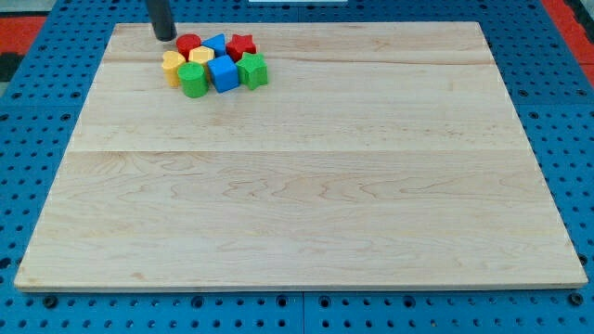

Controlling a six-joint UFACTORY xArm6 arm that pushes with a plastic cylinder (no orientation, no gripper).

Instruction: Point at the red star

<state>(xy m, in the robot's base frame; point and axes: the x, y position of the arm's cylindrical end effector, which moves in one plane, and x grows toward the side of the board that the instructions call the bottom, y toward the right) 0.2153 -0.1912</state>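
Observation:
The red star (241, 44) lies near the view's top left, at the right end of a tight cluster of blocks. Beside it on the left are a blue block (215, 44) and a round red block (189, 44). In front lie a green block (252, 70), a blue cube (223, 72), a green round block (193, 81), and two yellow blocks (200, 57) (173, 65). My tip (165, 37) rests on the board just left of the round red block, about 80 px left of the red star, with no contact showing.
The wooden board (306, 186) lies on a blue perforated table (28, 111). The cluster sits close to the board's top edge.

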